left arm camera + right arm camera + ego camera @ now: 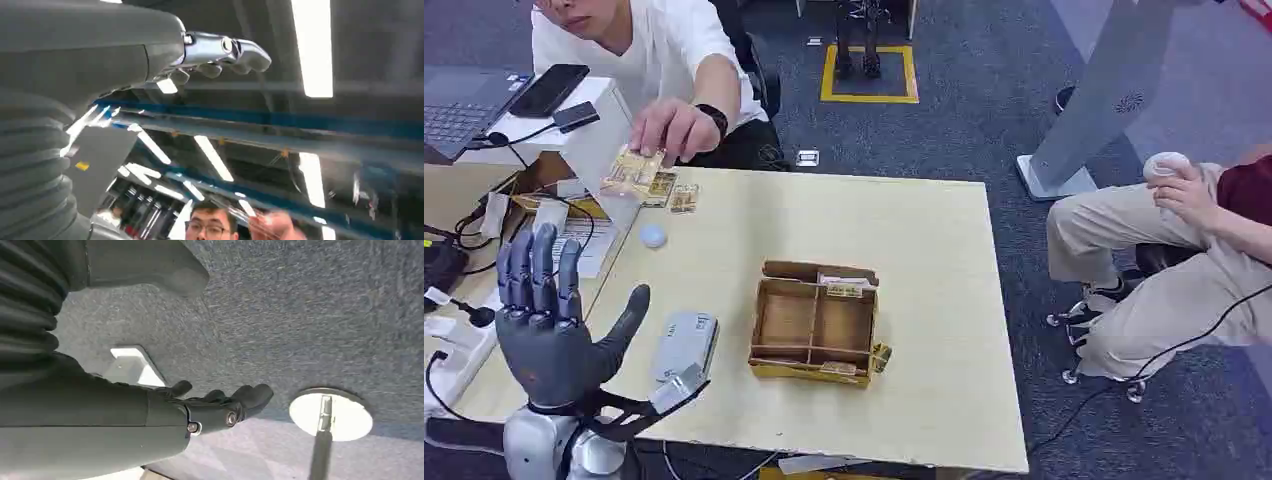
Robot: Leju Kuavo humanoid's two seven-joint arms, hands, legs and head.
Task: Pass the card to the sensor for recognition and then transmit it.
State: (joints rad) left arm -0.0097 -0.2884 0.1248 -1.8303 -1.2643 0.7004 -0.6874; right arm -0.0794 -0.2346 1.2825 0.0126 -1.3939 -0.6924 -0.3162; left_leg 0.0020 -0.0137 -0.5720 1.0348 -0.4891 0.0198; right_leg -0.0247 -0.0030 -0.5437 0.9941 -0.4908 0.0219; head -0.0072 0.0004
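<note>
Left hand raised, fingers spread, holding nothing, card well beyond it at the table's far corner under a person's hand, right hand hanging empty, fingers loosely apart over carpet

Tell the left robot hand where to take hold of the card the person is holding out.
Pinch the free near edge of the card, coming from the robot's side. The person's hand covers its far edge, and the left robot hand is raised, empty, fingers spread, nearby.
</note>
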